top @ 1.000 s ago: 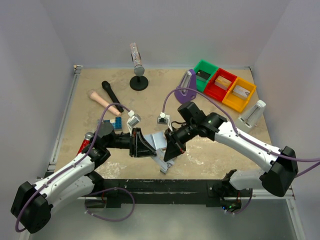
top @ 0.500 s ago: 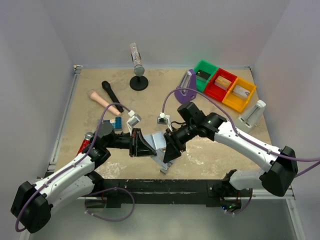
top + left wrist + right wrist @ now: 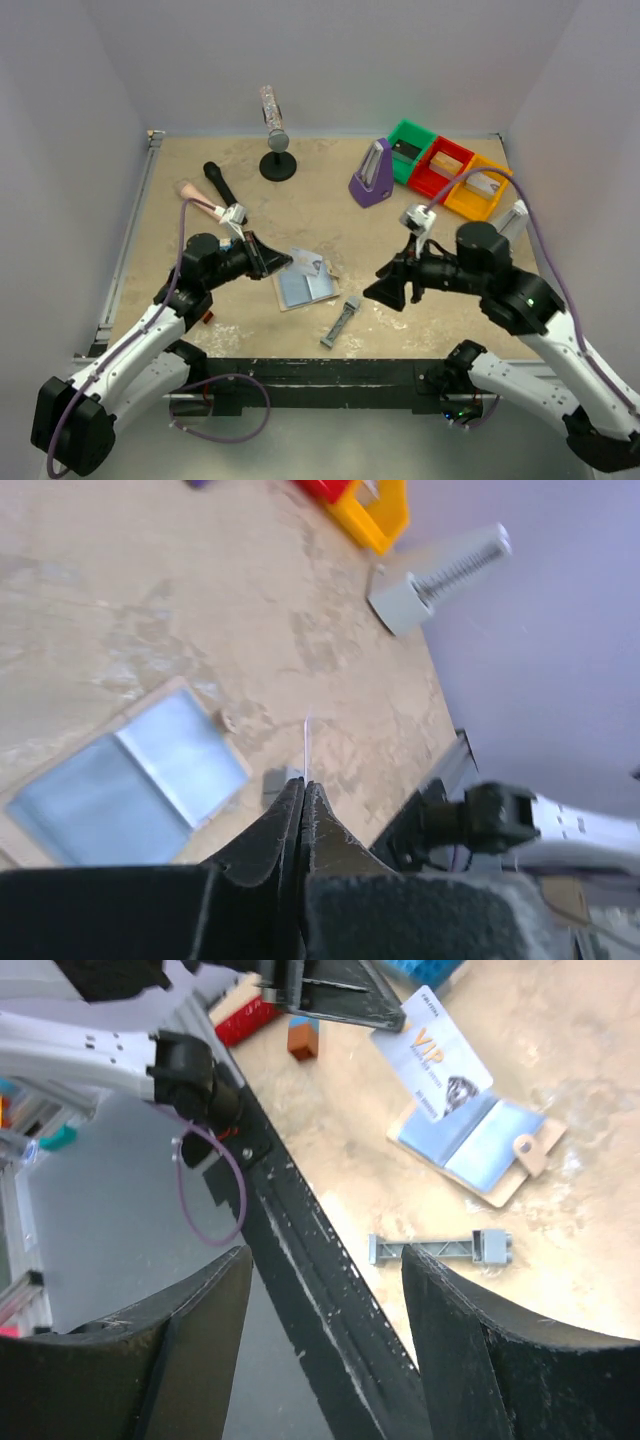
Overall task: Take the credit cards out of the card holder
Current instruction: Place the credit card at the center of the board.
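Observation:
My left gripper (image 3: 278, 261) (image 3: 303, 780) is shut on a silver-grey credit card (image 3: 437, 1058) printed "VIP". From the left wrist only its thin edge (image 3: 306, 742) shows, sticking out past the fingertips. The card hangs above the back edge of the card holder (image 3: 308, 289) (image 3: 130, 780) (image 3: 480, 1140), which lies open on the table with its pale blue inside up. My right gripper (image 3: 384, 292) (image 3: 325, 1260) is open and holds nothing, raised to the right of the card holder. Other credit cards are not visible.
A narrow grey bar (image 3: 341, 322) (image 3: 440, 1248) lies near the front edge. At the back are a black microphone (image 3: 220, 183), a round stand (image 3: 277, 160), a purple block (image 3: 372, 176), green, red and yellow bins (image 3: 445, 170) and a white holder (image 3: 508, 228). A small orange-and-blue block (image 3: 302, 1037) sits left.
Both arms have drawn apart from the card holder. The left gripper shut on the silver card and pulled it out leftward; the right gripper opened, let go and retreated right.

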Action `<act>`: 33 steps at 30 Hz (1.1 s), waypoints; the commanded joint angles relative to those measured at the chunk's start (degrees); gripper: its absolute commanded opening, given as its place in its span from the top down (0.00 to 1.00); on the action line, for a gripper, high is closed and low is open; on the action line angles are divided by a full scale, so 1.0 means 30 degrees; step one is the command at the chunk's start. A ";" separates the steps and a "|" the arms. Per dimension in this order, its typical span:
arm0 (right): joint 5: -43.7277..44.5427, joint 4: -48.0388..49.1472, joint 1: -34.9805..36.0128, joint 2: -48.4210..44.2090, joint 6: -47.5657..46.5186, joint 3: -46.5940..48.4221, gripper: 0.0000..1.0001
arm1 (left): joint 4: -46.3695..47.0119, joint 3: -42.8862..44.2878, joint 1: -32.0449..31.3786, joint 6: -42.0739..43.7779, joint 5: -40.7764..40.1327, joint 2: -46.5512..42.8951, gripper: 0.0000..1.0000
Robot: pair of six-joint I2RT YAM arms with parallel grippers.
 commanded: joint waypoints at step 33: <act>0.1048 0.2928 0.0046 -0.2545 0.1109 -0.4920 0.37 | -0.1630 1.3752 0.5948 0.1895 -0.0827 1.9771 1.00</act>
